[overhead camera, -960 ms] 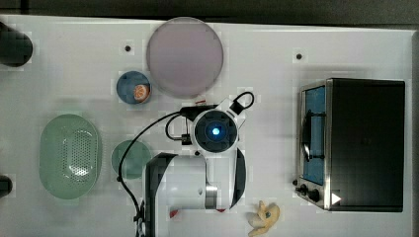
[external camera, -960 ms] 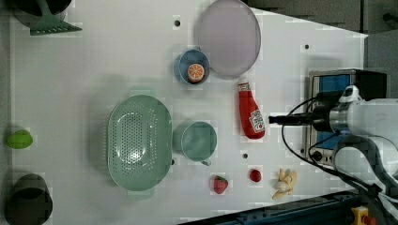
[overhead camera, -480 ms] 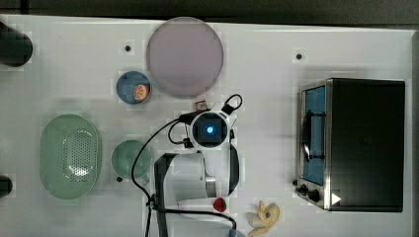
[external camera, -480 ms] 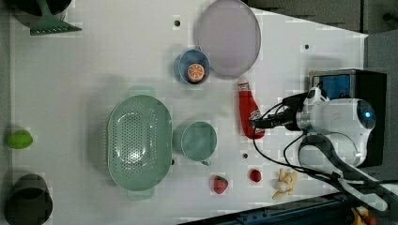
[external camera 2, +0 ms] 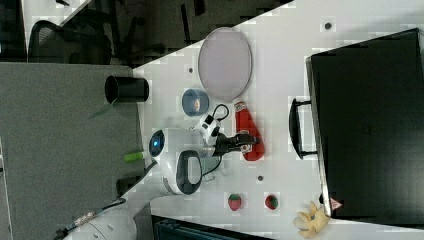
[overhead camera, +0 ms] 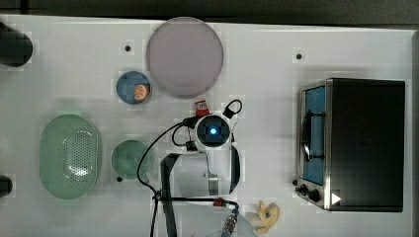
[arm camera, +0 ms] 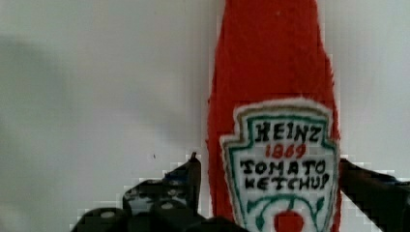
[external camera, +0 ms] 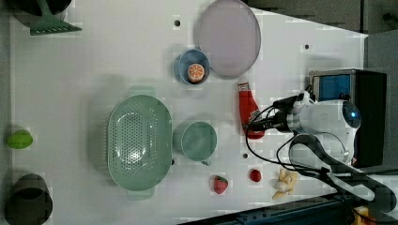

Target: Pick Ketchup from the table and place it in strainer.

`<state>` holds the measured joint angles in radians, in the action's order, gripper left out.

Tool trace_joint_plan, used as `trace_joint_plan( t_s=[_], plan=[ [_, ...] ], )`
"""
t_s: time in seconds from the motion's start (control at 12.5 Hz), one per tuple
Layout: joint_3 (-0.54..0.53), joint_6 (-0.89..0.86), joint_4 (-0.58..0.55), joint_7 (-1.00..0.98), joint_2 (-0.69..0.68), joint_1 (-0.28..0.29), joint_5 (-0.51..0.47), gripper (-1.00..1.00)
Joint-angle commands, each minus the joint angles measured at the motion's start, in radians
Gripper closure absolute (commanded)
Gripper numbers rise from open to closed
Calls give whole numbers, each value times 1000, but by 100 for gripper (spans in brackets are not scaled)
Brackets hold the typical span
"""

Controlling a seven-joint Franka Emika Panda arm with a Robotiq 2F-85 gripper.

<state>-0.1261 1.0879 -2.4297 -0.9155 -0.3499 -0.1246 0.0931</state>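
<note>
In the left view, the strainer (external camera: 139, 142) lies on the table (external camera: 94, 61), and the cup (external camera: 198, 140) is just beside it on the left view's right. The ketchup (external camera: 248, 111) lies further to the left view's right, below the plate (external camera: 228, 36). The bowl (external camera: 192, 66) touches the plate's edge. Two strawberries (external camera: 220, 184) lie below the cup. The oven (overhead camera: 353, 144) stands at the top view's right.
</note>
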Motion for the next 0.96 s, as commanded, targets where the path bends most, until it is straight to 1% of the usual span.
trace_joint_plan(
  t_s=[0.08, 0.16, 0.4, 0.56, 0.72, 0.96],
  plan=[
    [-4, 34, 28, -24, -11, 2, 0, -43],
    [-6, 34, 28, -23, -11, 2, 0, -25],
    [-6, 32, 39, -24, 15, 1, 0, -25],
    [-5, -20, 43, -17, 85, 0, 0, -25],
    [-16, -148, 55, 0, 183, 2, -4, -25],
    [-52, -392, 122, 23, 329, 13, -7, -25]
  ],
)
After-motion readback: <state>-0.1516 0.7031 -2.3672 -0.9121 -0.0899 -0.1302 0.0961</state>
